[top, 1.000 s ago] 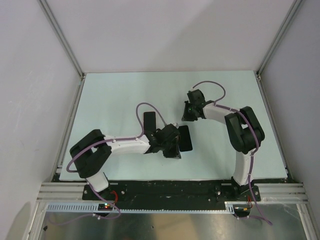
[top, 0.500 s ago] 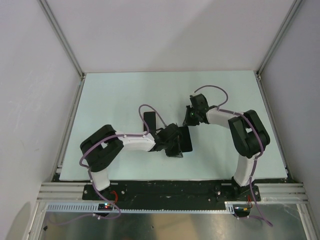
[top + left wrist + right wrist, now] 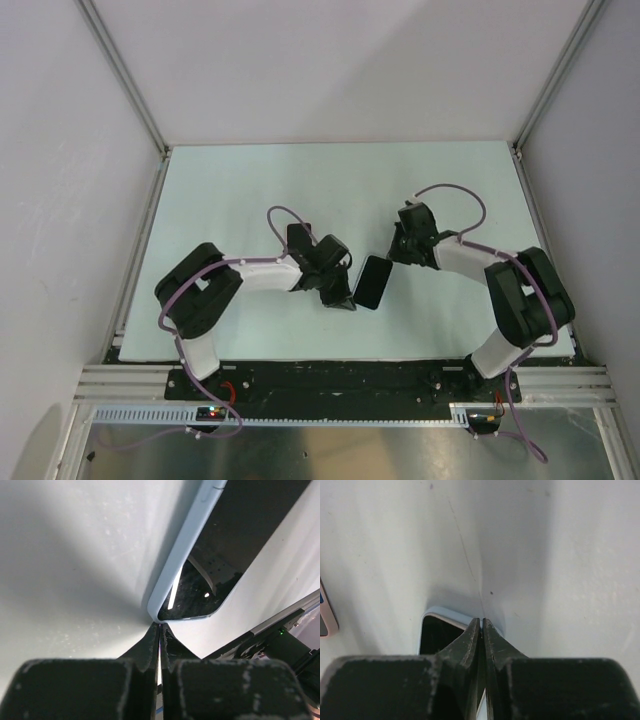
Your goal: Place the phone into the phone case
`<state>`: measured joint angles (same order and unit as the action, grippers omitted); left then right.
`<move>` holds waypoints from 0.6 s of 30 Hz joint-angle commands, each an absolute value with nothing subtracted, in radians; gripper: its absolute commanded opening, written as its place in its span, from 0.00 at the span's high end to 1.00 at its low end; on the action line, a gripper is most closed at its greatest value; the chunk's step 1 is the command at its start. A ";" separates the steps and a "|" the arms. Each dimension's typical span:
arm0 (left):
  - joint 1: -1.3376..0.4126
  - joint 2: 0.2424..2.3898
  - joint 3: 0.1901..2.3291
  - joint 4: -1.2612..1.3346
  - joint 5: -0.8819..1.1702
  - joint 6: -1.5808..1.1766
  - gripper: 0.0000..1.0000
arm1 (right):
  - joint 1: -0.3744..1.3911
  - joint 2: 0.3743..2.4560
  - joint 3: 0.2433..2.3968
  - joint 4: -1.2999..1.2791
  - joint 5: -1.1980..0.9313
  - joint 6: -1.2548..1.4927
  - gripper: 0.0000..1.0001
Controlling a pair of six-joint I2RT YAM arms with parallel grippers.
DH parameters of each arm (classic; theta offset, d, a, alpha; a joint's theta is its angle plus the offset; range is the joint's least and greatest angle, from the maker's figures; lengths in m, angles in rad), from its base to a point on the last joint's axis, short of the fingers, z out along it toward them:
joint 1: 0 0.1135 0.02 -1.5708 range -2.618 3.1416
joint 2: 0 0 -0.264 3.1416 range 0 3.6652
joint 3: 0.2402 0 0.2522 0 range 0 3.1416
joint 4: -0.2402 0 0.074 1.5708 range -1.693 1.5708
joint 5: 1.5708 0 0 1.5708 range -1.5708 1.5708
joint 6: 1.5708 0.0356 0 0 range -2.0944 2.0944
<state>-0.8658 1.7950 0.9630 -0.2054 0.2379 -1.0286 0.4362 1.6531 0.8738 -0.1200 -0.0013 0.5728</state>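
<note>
The phone (image 3: 235, 535) sits in the phone case (image 3: 182, 555) on the table (image 3: 250, 190).

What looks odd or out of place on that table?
Nothing looks damaged. The phone sits inside the light-blue phone case, lying slanted on the table, with the left gripper and right gripper shut at opposite corners.

Soft, even light keeps the top view sharp. Wrist views blur up close, with grey shadows on the table (image 3: 60, 555) and glare on the phone (image 3: 240, 525).

Glossy phone (image 3: 235, 545), plastic case (image 3: 184, 545), matt table (image 3: 75, 555)
</note>
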 commanded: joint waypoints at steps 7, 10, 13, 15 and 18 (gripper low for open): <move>-0.733 1.757 0.993 -0.178 0.062 -0.941 0.97 | 0.461 1.472 0.735 -0.316 -0.008 0.644 0.90; -0.727 1.737 0.987 -0.183 0.063 -0.933 0.97 | 0.457 1.411 0.714 -0.346 0.032 0.638 0.90; -0.727 1.715 0.982 -0.187 0.066 -0.927 0.97 | 0.439 1.372 0.706 -0.362 0.055 0.626 0.87; -0.726 1.700 0.977 -0.188 0.070 -0.923 0.97 | 0.427 1.352 0.705 -0.355 0.053 0.614 0.83; -0.726 1.679 0.967 -0.191 0.074 -0.918 0.97 | 0.419 1.322 0.705 -0.329 0.044 0.593 0.73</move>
